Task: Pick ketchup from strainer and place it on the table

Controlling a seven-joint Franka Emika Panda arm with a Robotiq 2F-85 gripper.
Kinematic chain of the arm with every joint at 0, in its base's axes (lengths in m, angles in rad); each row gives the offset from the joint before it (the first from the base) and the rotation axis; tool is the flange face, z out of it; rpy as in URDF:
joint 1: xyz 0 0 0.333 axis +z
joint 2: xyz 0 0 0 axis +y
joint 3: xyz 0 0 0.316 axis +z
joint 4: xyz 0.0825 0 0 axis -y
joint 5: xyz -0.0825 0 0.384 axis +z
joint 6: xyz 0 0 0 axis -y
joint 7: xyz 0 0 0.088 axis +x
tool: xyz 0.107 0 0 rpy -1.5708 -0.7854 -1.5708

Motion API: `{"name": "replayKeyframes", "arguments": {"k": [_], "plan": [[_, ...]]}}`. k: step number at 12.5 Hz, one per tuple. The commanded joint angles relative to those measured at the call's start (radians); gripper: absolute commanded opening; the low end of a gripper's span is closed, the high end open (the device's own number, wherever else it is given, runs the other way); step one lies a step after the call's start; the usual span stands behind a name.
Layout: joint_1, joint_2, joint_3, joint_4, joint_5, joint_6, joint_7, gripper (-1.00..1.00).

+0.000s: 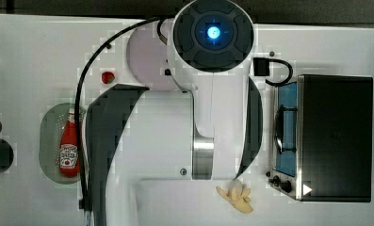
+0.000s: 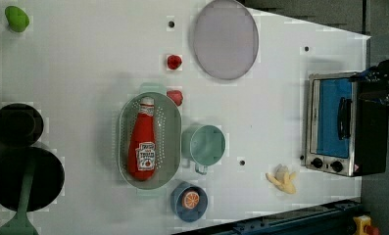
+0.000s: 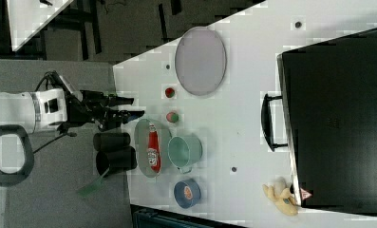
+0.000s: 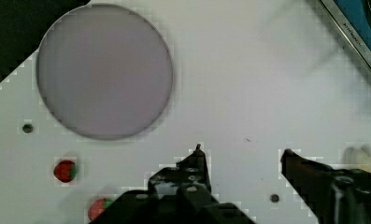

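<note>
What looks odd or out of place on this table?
The ketchup lies on its side inside the strainer, an unusual spot for a bottle. Two strawberries sit loose on the table. Nothing looks spilled or broken.

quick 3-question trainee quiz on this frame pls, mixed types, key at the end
1. True or false: the ketchup lies inside the strainer.
2. In the left view, what sits just past the ketchup's cap end, outside the strainer? A) banana B) strawberry C) spatula
3. Fill in: the gripper is ____ and holds nothing.

Key: 1 true; 2 B; 3 open
</note>
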Motion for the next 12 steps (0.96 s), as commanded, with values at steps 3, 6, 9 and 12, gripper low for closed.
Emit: {"name": "replayKeyframes", "arguments": {"k": [3,6,9,12], "plan": [[-0.127,-0.28,0.06,-0.268,0.042,0.001,-0.027,1.0],[-0.102,-0.254,0.141,-0.268,0.043,0.051,-0.027,1.0],[-0.084,-0.213,0.284,-0.268,0.043,0.093,-0.027,1.0],[-0.08,-0.165,0.454,-0.268,0.042,0.159,-0.027,1.0]]}}
